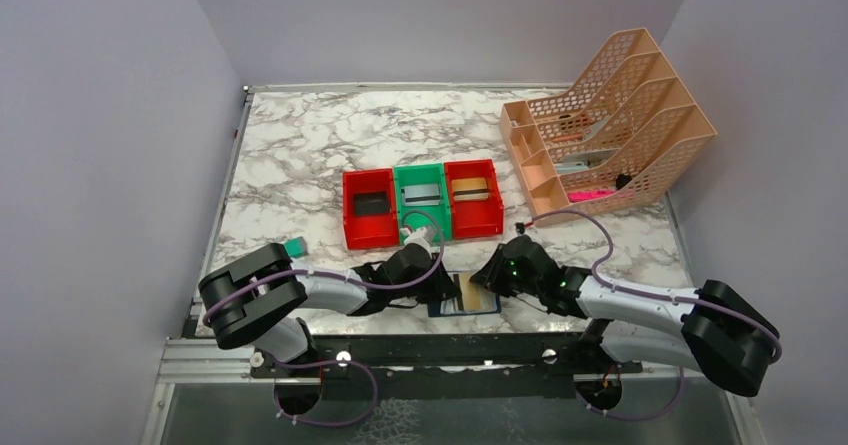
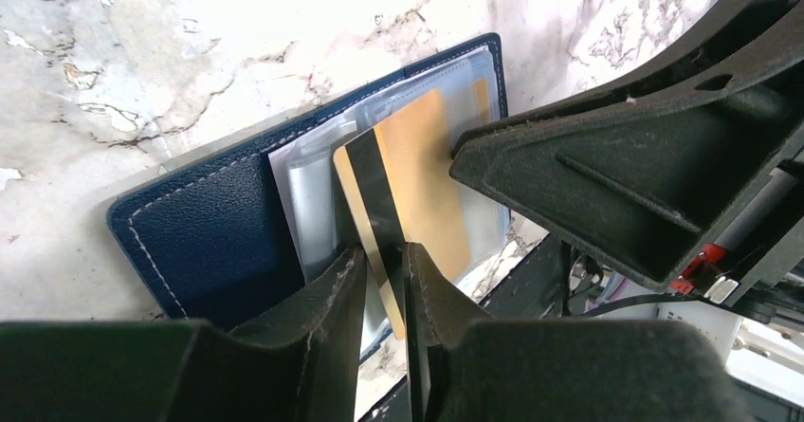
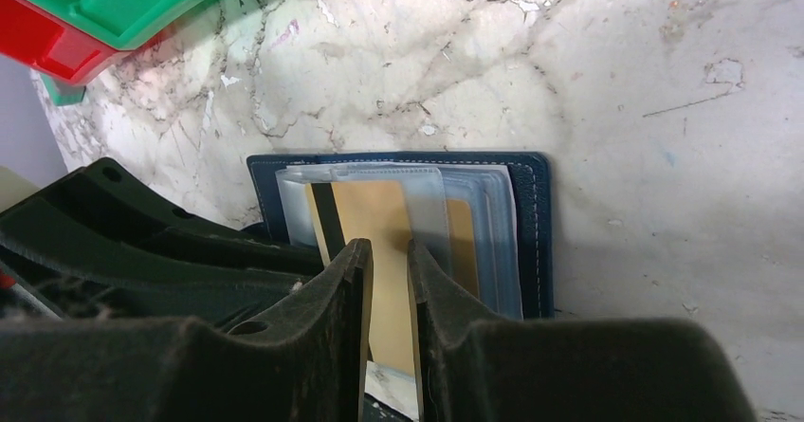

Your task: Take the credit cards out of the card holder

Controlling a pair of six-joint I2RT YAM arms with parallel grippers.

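Presently my left gripper [image 2: 382, 251] straddles the striped edge of the gold credit card [image 2: 422, 171]. The card stands tilted and part-drawn from the clear pockets [image 3: 431, 204] of the navy card holder [image 2: 209, 242]. The jaws stand narrowly apart with the card in the gap. From the left wrist view I cannot tell whether the pads actually bite.

My right gripper [image 3: 389, 244] is slightly parted with the card between its jaws. Its tips straddle the card's unstriped side. The holder lies open on the marble table [image 2: 190, 43] at the near edge, between both arms.

Findings on risk:
- **Slip:** If the left pads are not seated, the card slips out on the pull and falls flat.
- **Drag or bend:** The right tip seems to touch the card's edge. Should it press the sleeve as well as the card, the pull drags the whole holder or bends the card.
- **Collision:** Both grippers sit close together, so a lift slanting rightward risks the fingers colliding.
- **Table edge:** A drag toward me could carry the holder off the table.
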